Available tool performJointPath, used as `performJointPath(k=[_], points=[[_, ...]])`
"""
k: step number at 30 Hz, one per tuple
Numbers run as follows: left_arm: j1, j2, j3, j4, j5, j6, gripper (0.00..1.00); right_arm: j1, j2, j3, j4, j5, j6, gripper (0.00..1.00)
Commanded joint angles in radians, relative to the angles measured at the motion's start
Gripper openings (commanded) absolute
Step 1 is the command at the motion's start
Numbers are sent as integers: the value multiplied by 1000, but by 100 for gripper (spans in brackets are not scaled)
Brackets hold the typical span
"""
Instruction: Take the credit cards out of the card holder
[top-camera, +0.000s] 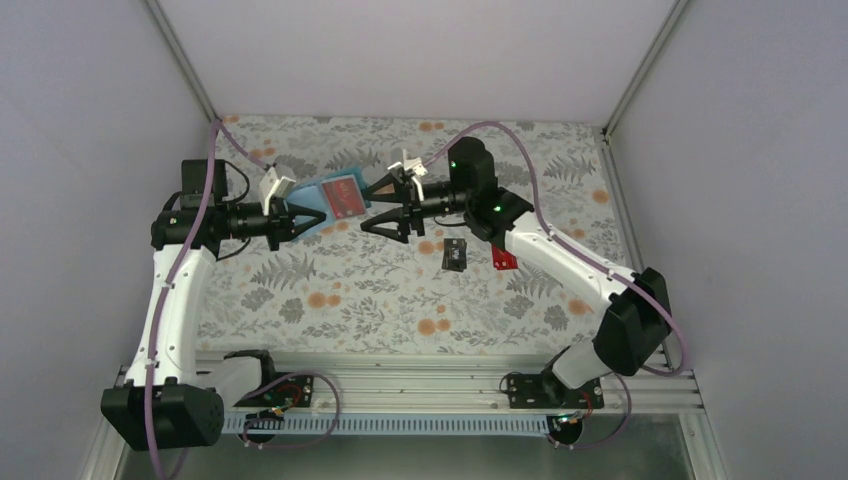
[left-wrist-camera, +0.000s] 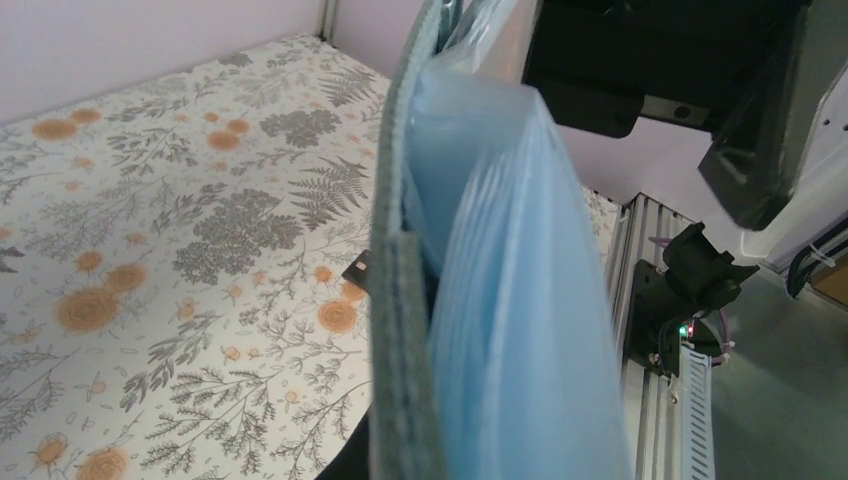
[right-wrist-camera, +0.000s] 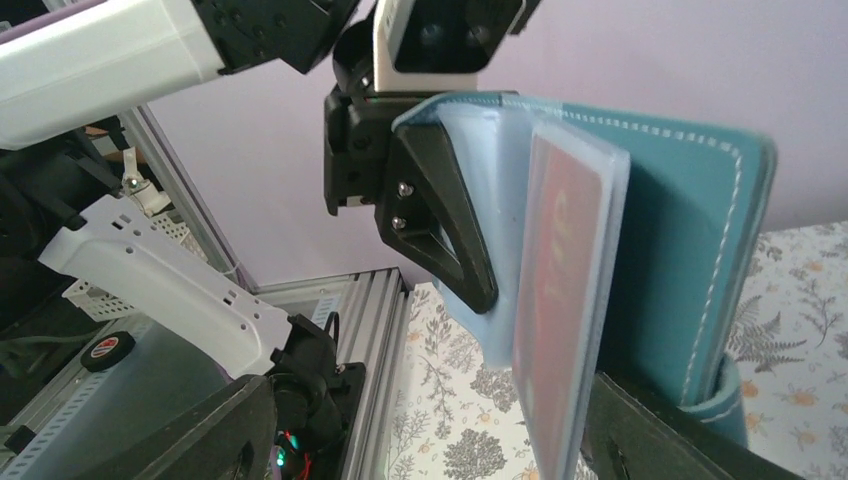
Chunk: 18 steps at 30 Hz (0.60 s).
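The left gripper (top-camera: 297, 218) was clamped on the card holder (top-camera: 315, 198), holding it open, raised off the flowered cloth (top-camera: 340, 290); a reddish card (top-camera: 345, 197) sat in its clear pocket; the right gripper (top-camera: 380, 206) stood with its jaws apart just beside the holder's free edge; a black card (top-camera: 455, 254) and a red card (top-camera: 503, 259) lay near each other on the cloth.

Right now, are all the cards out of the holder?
No, a reddish card sits in the card holder, held by the left tool.
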Motion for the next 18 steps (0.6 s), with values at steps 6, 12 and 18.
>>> performJointPath(k=[6, 12, 18], points=[[0, -8, 2, 4, 43, 27, 2, 31, 1, 44, -30, -17, -18, 72], [1, -8, 2, 5, 44, 26, 2, 46, -4, 42, -38, -13, -17, 67], [1, -8, 1, 5, 44, 27, 2, 79, 9, 68, -62, -1, -32, 59]])
